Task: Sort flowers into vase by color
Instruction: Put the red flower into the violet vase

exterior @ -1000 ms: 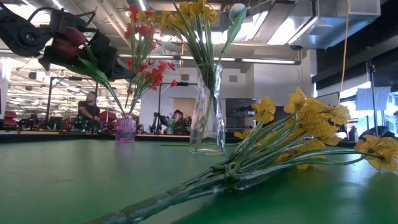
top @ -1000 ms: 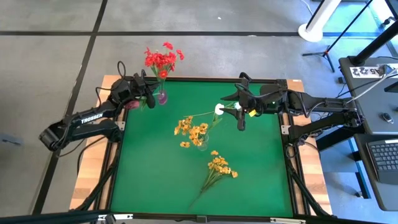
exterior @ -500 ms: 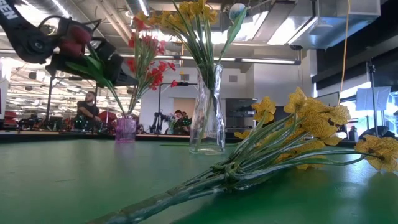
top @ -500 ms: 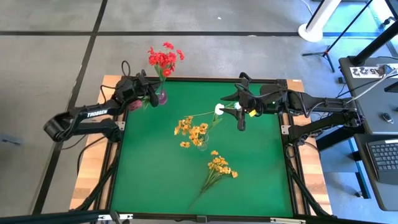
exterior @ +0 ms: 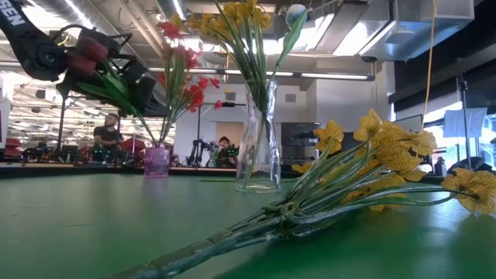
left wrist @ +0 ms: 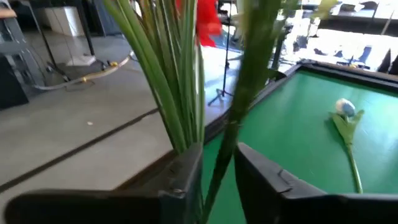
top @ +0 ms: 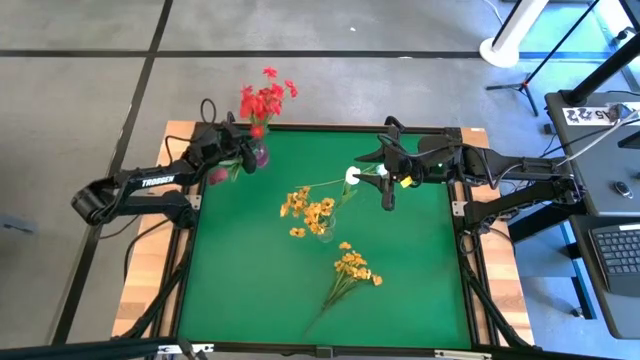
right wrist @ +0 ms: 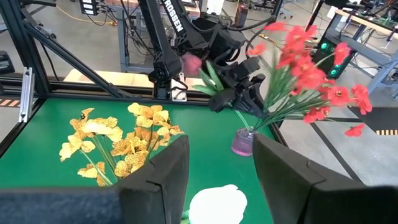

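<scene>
Vase [top: 259, 155] at far table edge; left end effector [top: 232, 160] beside it is letting go of a bud stem [left wrist: 233, 118]; right end effector [top: 388, 196] open, empty.

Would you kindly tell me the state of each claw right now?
Left claw: opening, letting go of a dark pink-red bud's green stem, beside the small purple vase.
Right claw: open, empty, above the white bloom.

The surface [top: 250, 260] is covered in matt green cloth with a wooden rim. A clear glossy glass vase [exterior: 258, 139] and a small purple translucent vase [exterior: 156, 161] stand on it.
</scene>
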{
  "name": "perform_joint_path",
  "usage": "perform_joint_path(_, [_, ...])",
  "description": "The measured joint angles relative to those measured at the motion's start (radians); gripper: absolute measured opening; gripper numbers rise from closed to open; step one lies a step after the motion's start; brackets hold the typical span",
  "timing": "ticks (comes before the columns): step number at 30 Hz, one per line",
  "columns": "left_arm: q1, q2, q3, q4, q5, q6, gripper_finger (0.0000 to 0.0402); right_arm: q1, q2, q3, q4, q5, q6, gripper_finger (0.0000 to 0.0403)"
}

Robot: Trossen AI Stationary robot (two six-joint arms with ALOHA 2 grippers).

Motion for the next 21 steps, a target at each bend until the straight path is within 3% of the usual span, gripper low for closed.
perform_joint_path(11, [-0.035,-0.032,0.000,-0.051,-0.072,-0.036,0.0198,0.000,0.000,0.000,0.000,0.000,0.017,0.0175])
perform_joint_path(21, [-0.035,-0.183,0.000,-0.163,-0.087,-0.057,0.0214,0.000,0.000,0.000,0.000,0.000,0.017,0.0175])
